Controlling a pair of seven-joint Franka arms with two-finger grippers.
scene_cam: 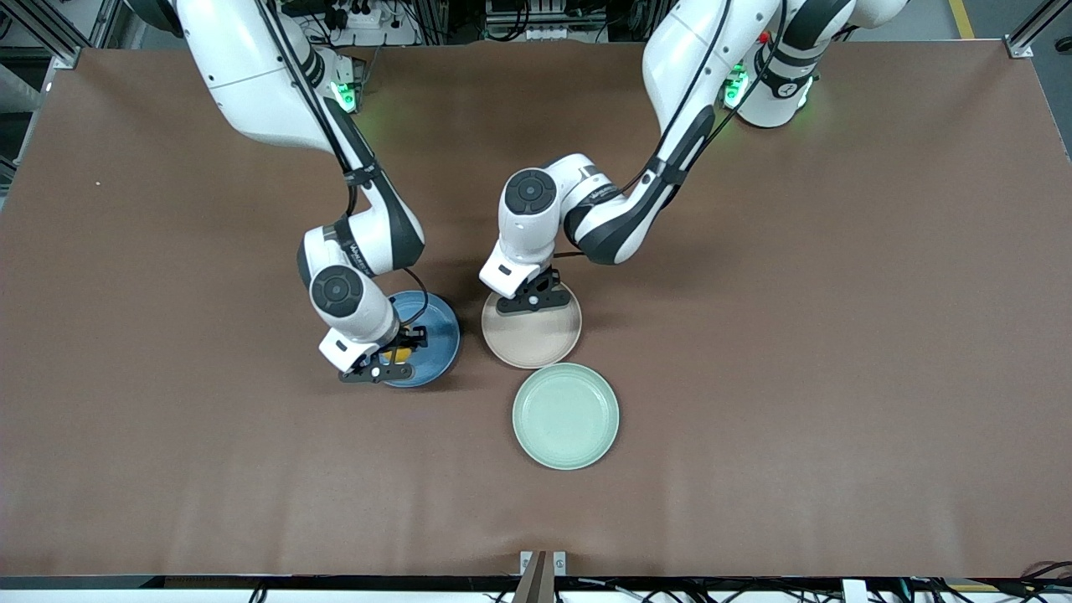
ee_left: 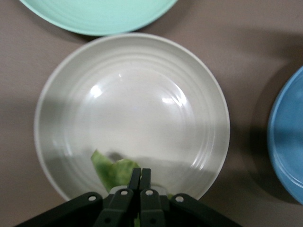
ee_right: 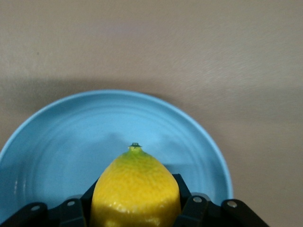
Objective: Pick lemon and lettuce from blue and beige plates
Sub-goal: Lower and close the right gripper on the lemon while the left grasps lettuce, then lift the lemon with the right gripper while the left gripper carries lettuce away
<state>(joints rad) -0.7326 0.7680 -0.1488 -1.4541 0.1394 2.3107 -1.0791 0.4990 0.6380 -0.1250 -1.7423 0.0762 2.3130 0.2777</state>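
From the front, the right gripper [scene_cam: 387, 358] sits low over the blue plate [scene_cam: 435, 335]; the left gripper [scene_cam: 529, 301] is over the beige plate's [scene_cam: 536, 339] rim, the green plate [scene_cam: 566, 416] just beside it, with bare brown table [scene_cam: 837, 335] all round. Left wrist view: fingers pressed together on a crinkled lettuce [ee_left: 112, 170] leaf (glossy plate beneath). Right wrist view: fingers clamp the pebbled oval lemon [ee_right: 135, 189] above the plate.

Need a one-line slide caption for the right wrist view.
Right gripper clamps the lemon over the blue plate.
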